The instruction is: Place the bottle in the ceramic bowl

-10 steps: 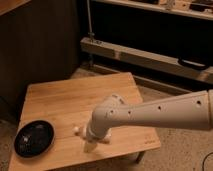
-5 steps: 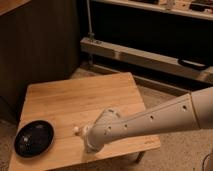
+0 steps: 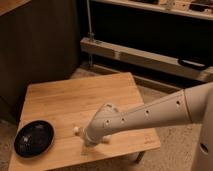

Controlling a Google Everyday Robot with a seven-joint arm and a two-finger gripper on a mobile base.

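At the bottom right of the frame rises the robot's white body (image 3: 203,146). From it the white arm (image 3: 150,113) reaches down and to the left across the near right part of the wooden surface (image 3: 85,100). The arm ends in a rounded wrist housing near the surface's front edge, at lower centre.

The claw (image 3: 93,142) points down onto the wood beneath that housing, which hides most of it. Whether it is spread or closed, and whether it has hold of anything, cannot be told.

The bottle (image 3: 76,131) lies on the surface right at the claw. Its white cap pokes out to the left of the wrist, and a pale bit shows at the right side, low against the wood. The arm covers the rest of it.

Left of the bottle and apart from it, in the near left corner of the surface, sits the ceramic bowl (image 3: 34,138). It is round, black, glossy and shallow, with nothing in it.

Beyond the surface's far edge lies a speckled floor (image 3: 150,86). A dark wood-panelled wall (image 3: 35,45) fills the upper left. Across the upper right runs a long pale rail (image 3: 145,57) of a low rack, with a thin metal post (image 3: 89,20) rising from its left end. A black handle-like shape (image 3: 193,64) rests on the rail near the right edge.
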